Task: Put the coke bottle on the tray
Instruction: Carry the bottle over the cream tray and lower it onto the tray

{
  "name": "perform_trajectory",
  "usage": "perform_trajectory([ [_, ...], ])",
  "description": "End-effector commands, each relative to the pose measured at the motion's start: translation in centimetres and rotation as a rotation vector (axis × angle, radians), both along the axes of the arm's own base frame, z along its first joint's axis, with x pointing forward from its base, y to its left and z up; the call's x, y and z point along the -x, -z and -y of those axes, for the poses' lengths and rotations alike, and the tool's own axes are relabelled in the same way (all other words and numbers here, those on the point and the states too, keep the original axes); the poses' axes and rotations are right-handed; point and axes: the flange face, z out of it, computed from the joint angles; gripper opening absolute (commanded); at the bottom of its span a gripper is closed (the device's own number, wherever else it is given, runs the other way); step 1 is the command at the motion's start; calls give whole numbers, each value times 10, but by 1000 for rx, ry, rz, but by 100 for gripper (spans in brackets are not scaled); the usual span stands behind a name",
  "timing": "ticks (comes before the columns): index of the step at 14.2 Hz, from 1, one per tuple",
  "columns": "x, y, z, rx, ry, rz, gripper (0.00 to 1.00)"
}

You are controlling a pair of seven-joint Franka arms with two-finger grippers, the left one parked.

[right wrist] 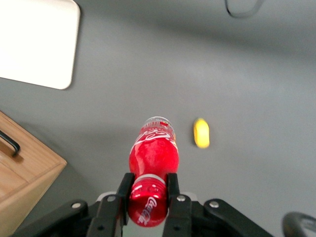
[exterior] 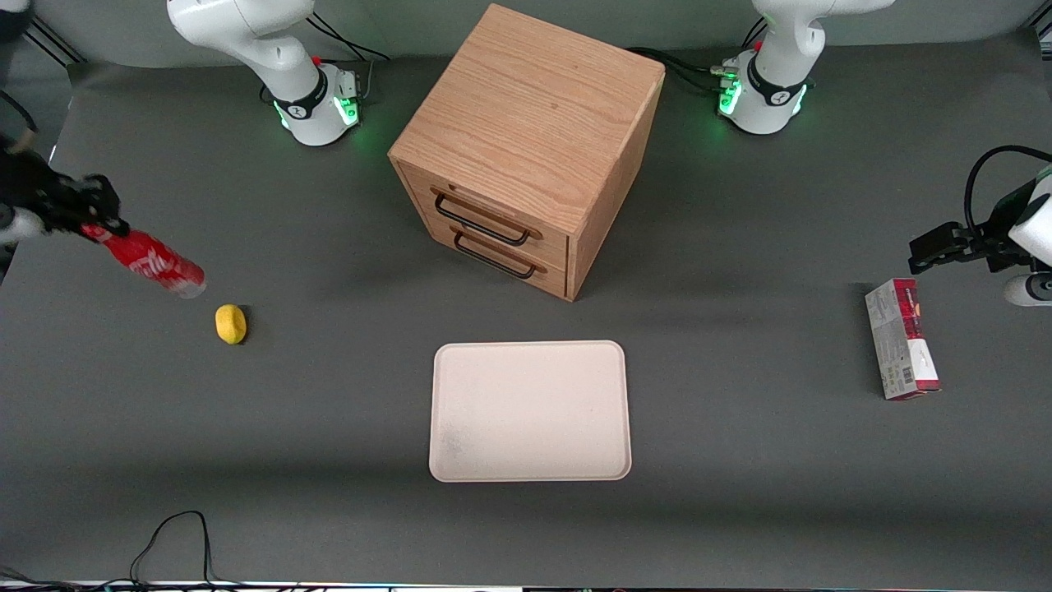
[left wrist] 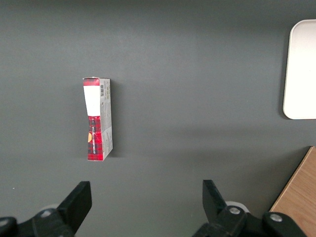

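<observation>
- I use the wooden drawer cabinet [exterior: 530, 148] as my landmark; it stands on the grey counter [exterior: 740, 460] with its two black-handled drawers facing the front camera at an angle.
- My hand [exterior: 97, 220] hangs in the air well off toward the working arm's end of the counter from the cabinet, at the edge of the front view.
- The hand is clenched on the coke bottle [exterior: 152, 261]; in the right wrist view I see its two fingers [right wrist: 173, 190] pressed against the bottle's upper body near the cap end.
- The bottle hangs tilted, red cap up in the hand, clear base pointing down toward the counter and toward the cabinet's side, clear of the surface.
- A small yellow lemon-like object [exterior: 231, 323] lies on the counter just below and beside the bottle's base, nearer the front camera than the cabinet.
- The cream tray [exterior: 530, 411] lies flat in front of the cabinet, nearer the front camera, well apart from the bottle.
- A red-and-grey carton [exterior: 901, 339] lies on its side toward the parked arm's end, well apart from the cabinet.
</observation>
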Motion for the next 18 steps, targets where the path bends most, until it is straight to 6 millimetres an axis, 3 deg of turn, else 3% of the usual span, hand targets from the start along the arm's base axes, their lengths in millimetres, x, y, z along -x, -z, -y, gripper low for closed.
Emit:
perform_trajectory([
  [1,-64,0,-61,0,-29,-3,8],
  [4,-94,32,-150,-7,-129,19,6],
  [7,-85,48,-240,20,-205,62,3],
  [9,-74,58,-283,42,-269,83,0],
  [13,-57,59,-316,38,-320,85,0],
  [15,-60,62,-318,32,-324,97,0],
  [16,-63,70,-323,29,-328,103,0],
  [18,-82,111,-329,32,-330,100,0],
])
